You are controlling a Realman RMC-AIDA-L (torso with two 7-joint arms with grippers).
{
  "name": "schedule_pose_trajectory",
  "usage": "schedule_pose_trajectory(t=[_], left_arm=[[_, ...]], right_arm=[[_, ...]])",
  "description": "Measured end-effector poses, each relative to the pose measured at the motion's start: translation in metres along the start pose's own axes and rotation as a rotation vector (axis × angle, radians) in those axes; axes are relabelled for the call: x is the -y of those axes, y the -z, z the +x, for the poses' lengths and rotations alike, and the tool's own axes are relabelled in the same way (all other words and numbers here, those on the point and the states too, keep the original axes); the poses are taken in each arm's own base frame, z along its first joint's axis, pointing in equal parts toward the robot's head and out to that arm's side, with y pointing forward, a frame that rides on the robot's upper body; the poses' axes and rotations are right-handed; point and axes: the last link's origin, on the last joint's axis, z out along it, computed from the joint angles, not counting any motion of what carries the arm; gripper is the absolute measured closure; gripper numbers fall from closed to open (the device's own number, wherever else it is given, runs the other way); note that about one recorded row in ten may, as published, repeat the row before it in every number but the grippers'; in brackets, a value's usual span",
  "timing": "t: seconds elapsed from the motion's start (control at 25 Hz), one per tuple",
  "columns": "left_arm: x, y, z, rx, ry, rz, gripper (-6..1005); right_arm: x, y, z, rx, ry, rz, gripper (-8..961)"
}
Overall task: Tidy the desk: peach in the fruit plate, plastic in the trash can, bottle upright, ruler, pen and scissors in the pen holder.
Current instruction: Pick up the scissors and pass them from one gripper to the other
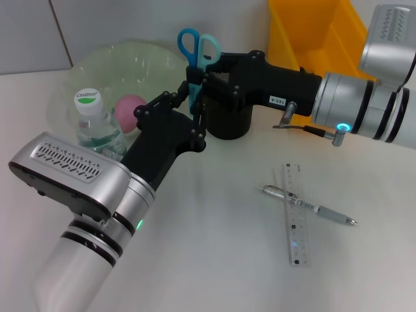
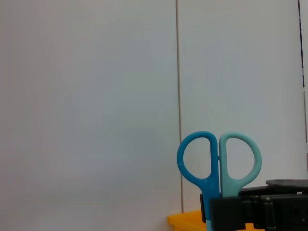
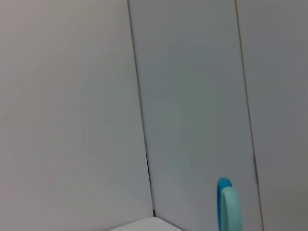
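Observation:
The scissors (image 1: pixel 198 47), with blue and teal handles, stand upright over the black pen holder (image 1: pixel 231 123), blades partly hidden behind both grippers. My right gripper (image 1: pixel 197 75) is closing on them just under the handles. My left gripper (image 1: pixel 196 110) reaches in from the lower left and meets the scissors lower down. In the left wrist view the scissors (image 2: pixel 219 166) show with the right gripper below their handles. The pink peach (image 1: pixel 130 107) lies in the green fruit plate (image 1: pixel 140 55). The bottle (image 1: pixel 95 127) stands upright. The ruler (image 1: pixel 296 218) and pen (image 1: pixel 311 208) lie crossed on the desk. The plastic is out of view.
A yellow trash can (image 1: pixel 315 32) stands at the back right, behind my right arm. My left forearm crosses the desk's front left, close to the bottle and plate. A grey wall fills both wrist views.

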Motion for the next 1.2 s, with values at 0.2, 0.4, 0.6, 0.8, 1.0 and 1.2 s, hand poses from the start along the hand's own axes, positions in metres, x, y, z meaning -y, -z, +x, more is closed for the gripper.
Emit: schedule_pose_trajectory(t=[0.2,0.4,0.6,0.8,1.0,1.2], left_arm=[[-0.0001,-0.0004,0.0003,-0.001,-0.001,-0.001,728],[-0.0001,-0.0006,0.0004,-0.001,-0.001,-0.001,727],[-0.0004,-0.0006,0.0006,-0.002,-0.001,-0.003,725],[-0.0007,0.0001,0.0012,-0.007,0.010,-0.002,724],[-0.0022,0.0002,0.0019,-0.010,0.007,-0.008,723],[-0.0072,0.0005,0.0017,-0.009,-0.008,-0.034,616]], right_arm=[[-0.0002,-0.0001,-0.0007,0.003,0.001,-0.002,697],[0.0000,0.0004,-0.0029,0.025,0.000,0.002,762],[-0.0003,0.0005,-0.0031,0.026,0.002,0.001,826],[-0.0004,0.0004,-0.0032,0.027,0.009,0.000,856],[0.0004,0.0007,-0.0032,0.027,0.008,0.005,857],[0.0003,0.0016,-0.0032,0.028,0.008,0.005,858]])
